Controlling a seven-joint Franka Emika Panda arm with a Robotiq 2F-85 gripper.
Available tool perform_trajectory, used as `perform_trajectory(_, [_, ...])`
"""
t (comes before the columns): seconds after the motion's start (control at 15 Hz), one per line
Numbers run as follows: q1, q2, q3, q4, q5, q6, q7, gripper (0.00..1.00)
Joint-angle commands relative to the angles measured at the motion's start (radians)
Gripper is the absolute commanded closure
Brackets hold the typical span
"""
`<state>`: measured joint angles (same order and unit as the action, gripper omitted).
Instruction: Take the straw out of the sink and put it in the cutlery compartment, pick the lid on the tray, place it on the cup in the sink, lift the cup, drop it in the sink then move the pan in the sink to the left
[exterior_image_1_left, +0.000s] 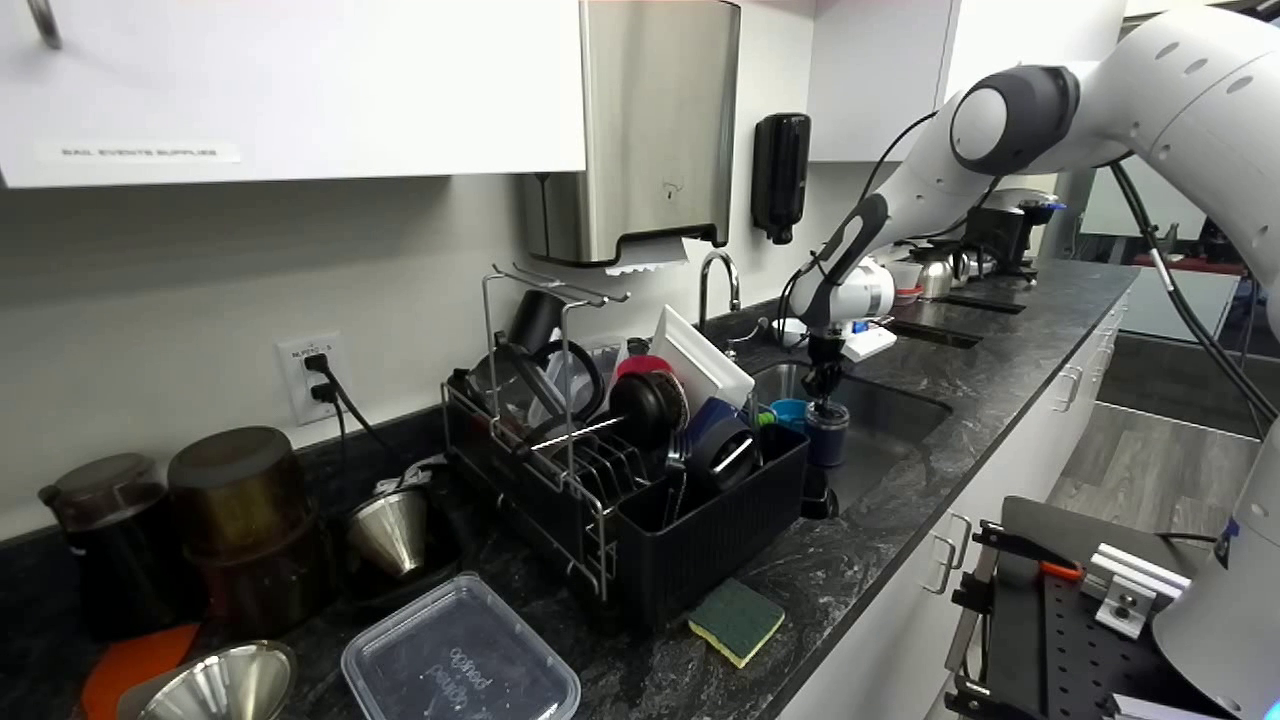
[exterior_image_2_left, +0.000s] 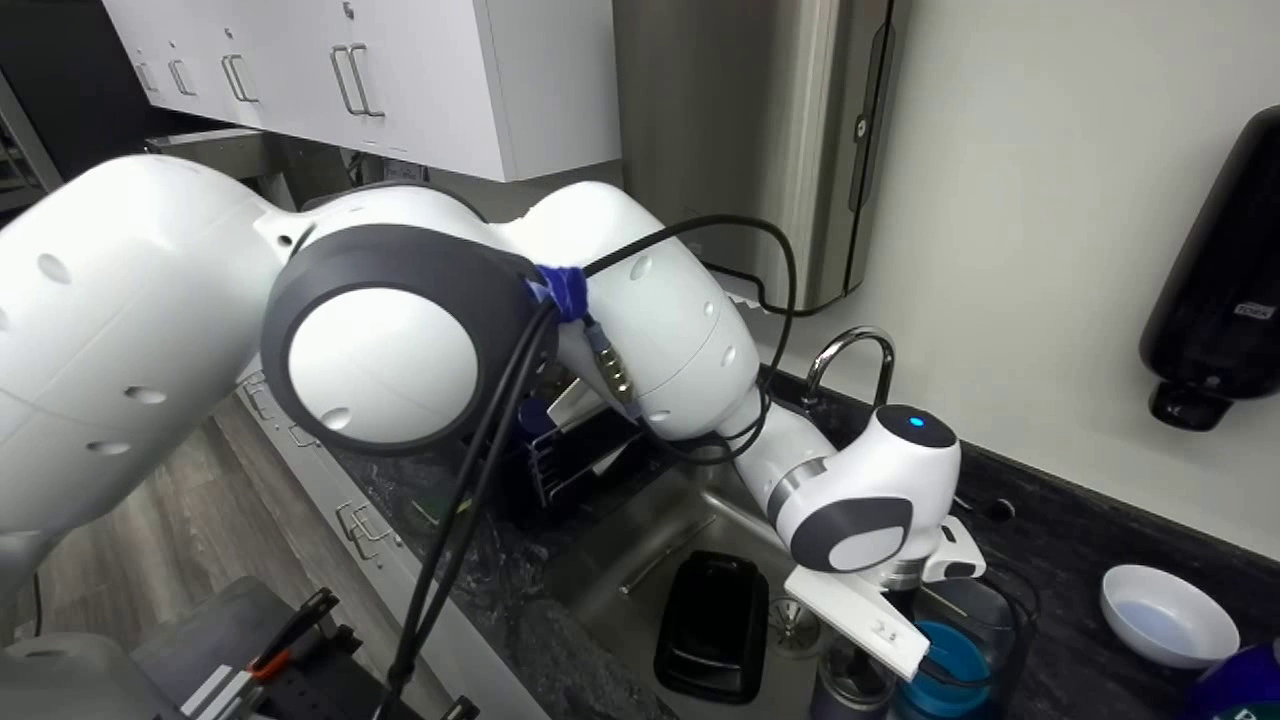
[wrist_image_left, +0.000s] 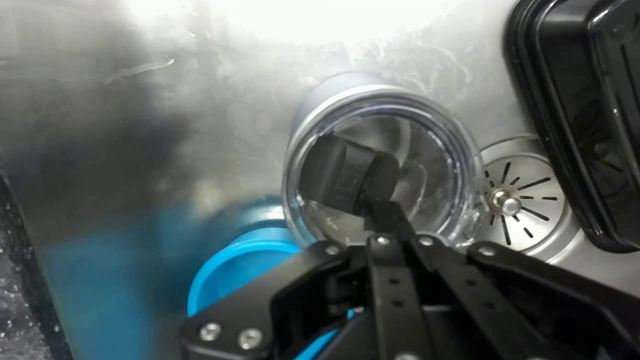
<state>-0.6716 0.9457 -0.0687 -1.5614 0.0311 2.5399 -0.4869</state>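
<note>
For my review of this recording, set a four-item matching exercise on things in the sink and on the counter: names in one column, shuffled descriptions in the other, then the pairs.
Column 1
1. Sponge
2. Cup
3. Bowl
4. Pan

Column 2
A. In the sink, topped with a clear lid
B. Black, lying in the sink
C. Green and yellow, on the counter
D. White, on the counter

Pairs: 1-C, 2-A, 3-D, 4-B
</note>
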Motion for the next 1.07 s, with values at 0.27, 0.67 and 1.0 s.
perform_trajectory(0.27, [0.005,0.089,-0.005,0.097,-0.016,-0.062,0.007,1.0])
perform_trajectory(0.67, [0.008,0.104,-0.014,0.121,-0.019,-0.071,0.013,1.0])
perform_trajectory(1.0, [-0.004,0.026,-0.018,0.023,-0.014,-0.003,0.006,1.0])
